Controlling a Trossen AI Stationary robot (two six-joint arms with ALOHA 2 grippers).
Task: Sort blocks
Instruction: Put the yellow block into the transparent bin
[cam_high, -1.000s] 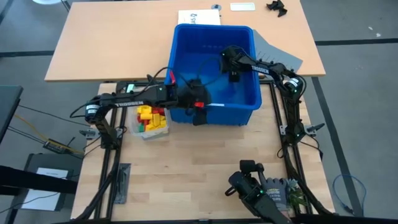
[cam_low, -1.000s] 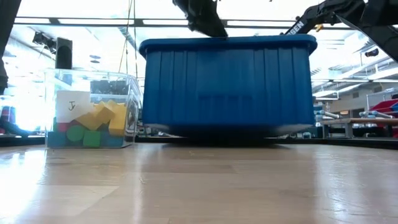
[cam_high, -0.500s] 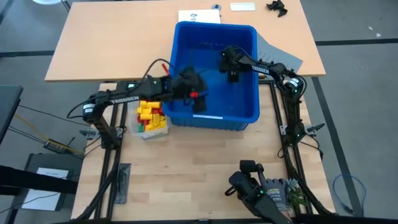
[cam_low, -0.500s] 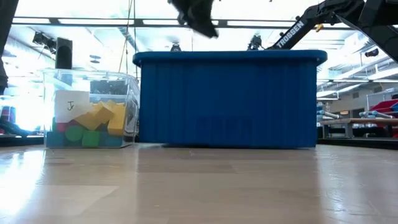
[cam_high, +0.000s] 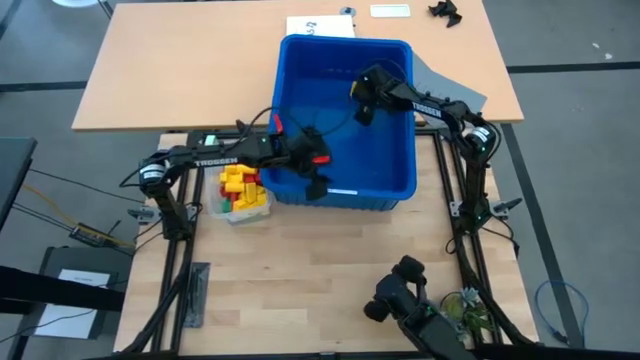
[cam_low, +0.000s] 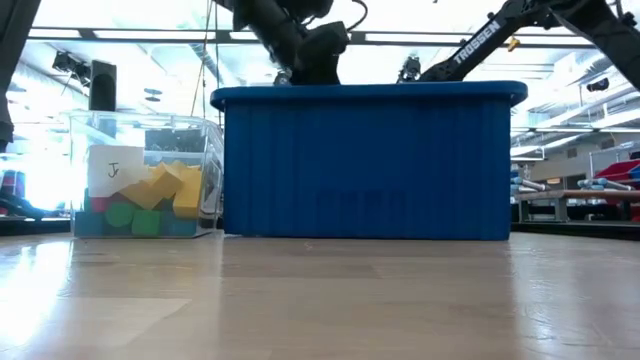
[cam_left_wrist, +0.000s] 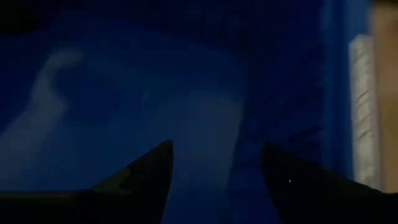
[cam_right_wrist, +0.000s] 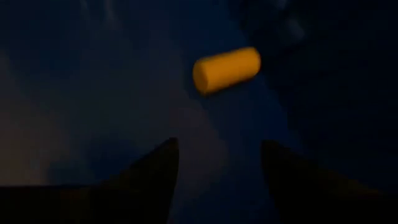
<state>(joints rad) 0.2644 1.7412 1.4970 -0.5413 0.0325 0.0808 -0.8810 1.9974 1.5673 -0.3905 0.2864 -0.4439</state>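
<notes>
One yellow block (cam_right_wrist: 226, 68) is lying on the blue bin (cam_high: 395, 180) floor, just beyond the right gripper (cam_right_wrist: 214, 163), whose spread fingers are grasping nothing; its long axis is running across the gap. Left gripper (cam_left_wrist: 214, 163) is hanging released, empty, inside the bin.

high: even, bright | low: backlit, window glare | wrists: dim, blurred

The tub (cam_high: 243, 195) holding blocks (cam_high: 238, 183) sits just left of the bin (cam_high: 395, 185).
</notes>
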